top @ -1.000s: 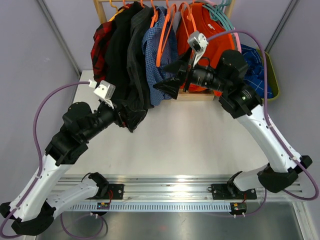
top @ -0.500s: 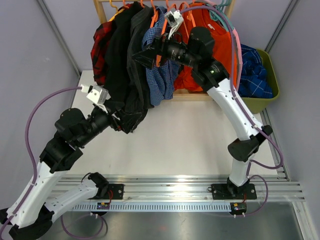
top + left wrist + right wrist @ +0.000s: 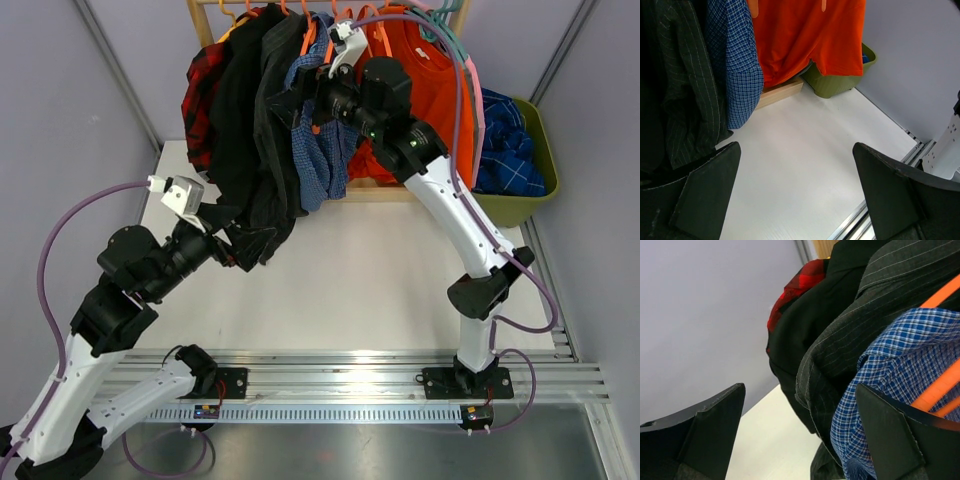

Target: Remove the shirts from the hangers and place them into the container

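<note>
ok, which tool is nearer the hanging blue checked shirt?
Right. The right tool is at the shoulder of the blue checked shirt; the left tool sits lower, at the hem of the charcoal pinstriped shirt.

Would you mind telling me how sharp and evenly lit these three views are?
Top external view: even, soft light, sharp, faint shadows on the white table. Left wrist view: the orange cloth tee is crisp, the black pincer fingers soft. Right wrist view: the blue-and-white checked shirt is sharp.
</note>
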You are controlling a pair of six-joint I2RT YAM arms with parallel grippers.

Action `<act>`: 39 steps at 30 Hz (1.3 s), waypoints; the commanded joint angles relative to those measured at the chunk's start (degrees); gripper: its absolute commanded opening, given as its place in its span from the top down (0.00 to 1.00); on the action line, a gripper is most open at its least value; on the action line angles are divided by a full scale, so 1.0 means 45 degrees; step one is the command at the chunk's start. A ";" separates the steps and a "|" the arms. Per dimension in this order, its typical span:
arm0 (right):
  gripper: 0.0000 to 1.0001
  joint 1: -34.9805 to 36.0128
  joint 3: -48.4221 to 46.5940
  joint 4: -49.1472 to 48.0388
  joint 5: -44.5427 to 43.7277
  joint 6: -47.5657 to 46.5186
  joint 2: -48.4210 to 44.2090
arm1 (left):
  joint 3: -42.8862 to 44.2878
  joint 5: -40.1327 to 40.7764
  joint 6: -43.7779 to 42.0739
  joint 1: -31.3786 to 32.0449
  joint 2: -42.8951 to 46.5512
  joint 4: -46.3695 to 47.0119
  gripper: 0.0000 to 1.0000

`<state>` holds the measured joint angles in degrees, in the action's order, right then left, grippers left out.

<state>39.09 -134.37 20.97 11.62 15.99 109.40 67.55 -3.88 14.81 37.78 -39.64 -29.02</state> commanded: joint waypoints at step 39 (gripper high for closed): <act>1.00 0.0200 -0.4068 0.2548 -0.7442 -0.1696 0.2544 | -0.0128 0.0355 -0.0107 -0.0075 0.0078 0.0295 0.01</act>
<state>39.64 -153.14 34.02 -19.59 9.87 124.68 67.35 -2.92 14.81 37.67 -39.72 -29.06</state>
